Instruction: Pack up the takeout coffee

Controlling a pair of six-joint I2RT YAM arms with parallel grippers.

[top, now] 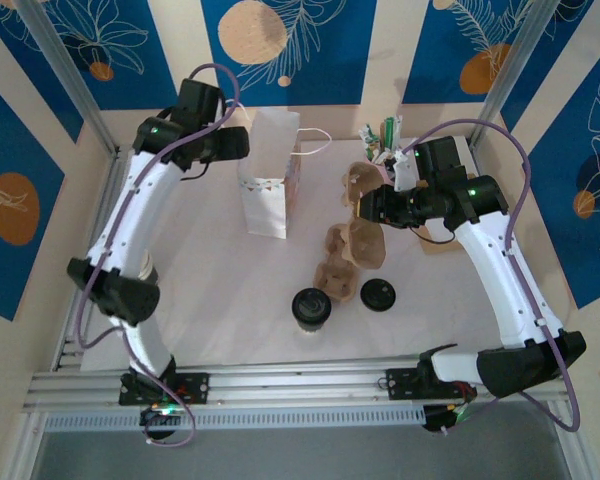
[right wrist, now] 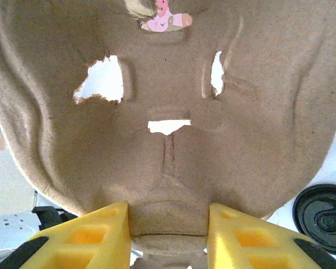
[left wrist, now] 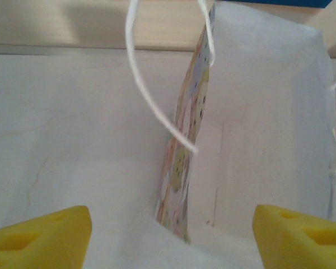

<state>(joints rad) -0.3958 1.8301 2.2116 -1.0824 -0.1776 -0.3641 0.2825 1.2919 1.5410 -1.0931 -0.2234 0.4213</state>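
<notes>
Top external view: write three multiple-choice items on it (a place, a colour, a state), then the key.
1. The takeout coffee stands: A. on the table, beside the loose lid; B. inside the paper bag; C. in the cup carrier.
2. Its lid is: A. white; B. black; C. brown.
3. The right claw is: A. open; B. shut on the loose lid; C. shut on the cup carrier.
Key: 1 A, it sits on bare tabletop, outside bag and carrier. 2 B, its round top is black. 3 C, both yellow fingers pinch the carrier's rim.
</notes>
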